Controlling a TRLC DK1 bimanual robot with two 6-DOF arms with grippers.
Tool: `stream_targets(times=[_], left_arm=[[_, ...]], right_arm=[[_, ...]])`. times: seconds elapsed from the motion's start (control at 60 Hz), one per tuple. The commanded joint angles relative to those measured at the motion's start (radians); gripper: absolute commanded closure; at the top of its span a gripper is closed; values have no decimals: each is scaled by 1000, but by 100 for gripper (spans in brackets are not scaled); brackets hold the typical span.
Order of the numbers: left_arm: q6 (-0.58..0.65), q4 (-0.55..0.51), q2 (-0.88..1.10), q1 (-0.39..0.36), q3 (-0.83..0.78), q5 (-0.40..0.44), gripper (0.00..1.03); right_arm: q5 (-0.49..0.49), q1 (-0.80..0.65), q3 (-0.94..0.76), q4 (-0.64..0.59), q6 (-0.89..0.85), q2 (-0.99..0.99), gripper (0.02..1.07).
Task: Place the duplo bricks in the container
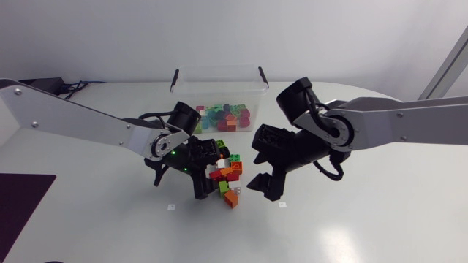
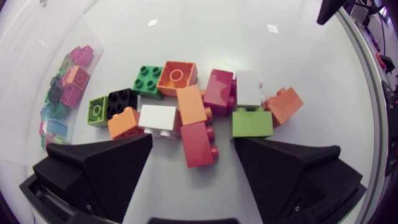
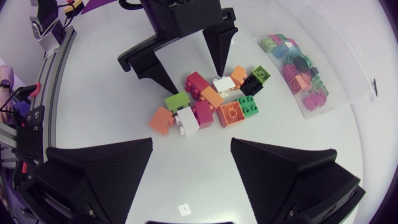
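Worktop: white; carries everything below.
Left arm: silver-grey link, comes in from the left edge and ends at the left side of the brick pile.
Left end effector: fingers spread wide, over the pile's left side. A red brick lies between the fingertips, apart from both.
Brick pile: loose duplo bricks in one tight cluster on the worktop. They are green, black, lime, orange, white, red and dark red. One orange brick lies hollow side up.
Container: clear plastic tub behind the pile, near it but apart.
Stored bricks: pink, green, red and orange, on the container floor, behind the pile.
Right end effector: fingers spread, just right of the pile, touching no brick.
Right arm: silver-grey link, comes in from the right edge towards the pile.
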Motion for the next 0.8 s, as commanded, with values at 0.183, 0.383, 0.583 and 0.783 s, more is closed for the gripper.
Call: stream_targets(times=[0.183,0.383,0.583,0.783], left_arm=[[-5,17,47,-11,-1,-16,77],[20,10,-63,27,-58,-16,78],[50,-25,-186,104,-96,0,78],[59,-63,-299,162,-115,29,78]], right_arm=[[8,50,-46,-17,20,-3,16],[7,62,-49,-14,15,28,22],[4,92,-40,-21,11,60,30],[1,112,-15,-57,0,117,30]])
